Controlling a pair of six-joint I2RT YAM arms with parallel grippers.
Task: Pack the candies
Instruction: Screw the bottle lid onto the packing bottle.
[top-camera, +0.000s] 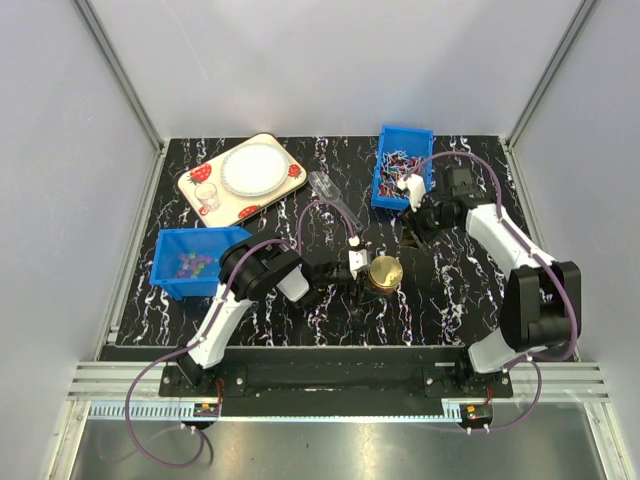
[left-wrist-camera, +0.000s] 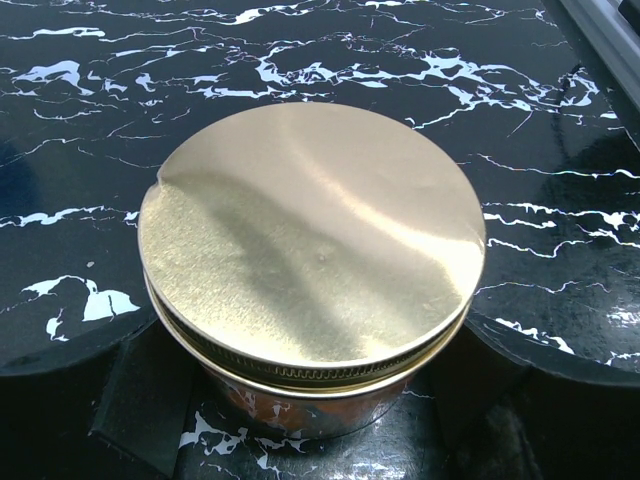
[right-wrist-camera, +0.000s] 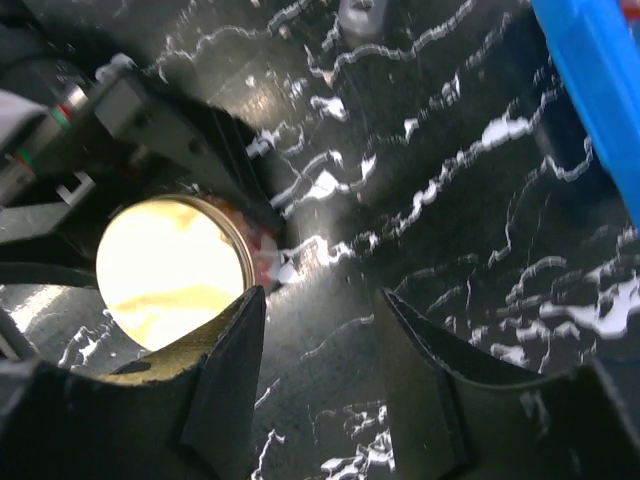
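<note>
The candies (top-camera: 192, 265), tiny multicoloured beads, lie in a blue bin (top-camera: 170, 280) at the left. A round clear jar (top-camera: 385, 272) with its gold lid (left-wrist-camera: 310, 230) on stands at the table's middle. My left gripper (top-camera: 366, 268) reaches in from the left, and its dark fingers (left-wrist-camera: 140, 400) sit against both sides of the jar's body (left-wrist-camera: 315, 400). My right gripper (top-camera: 410, 228) hovers behind and to the right of the jar, jaws open and empty (right-wrist-camera: 320, 300). The lid shows beyond its left finger (right-wrist-camera: 170, 270).
A second blue bin (top-camera: 402, 165) at the back right holds longer wrapped sweets; its wall shows in the right wrist view (right-wrist-camera: 600, 90). A strawberry-print tray (top-camera: 195, 185) with a white plate (top-camera: 252, 168) and small cup (top-camera: 209, 200) stands back left. A clear plastic piece (top-camera: 330, 192) lies mid-table.
</note>
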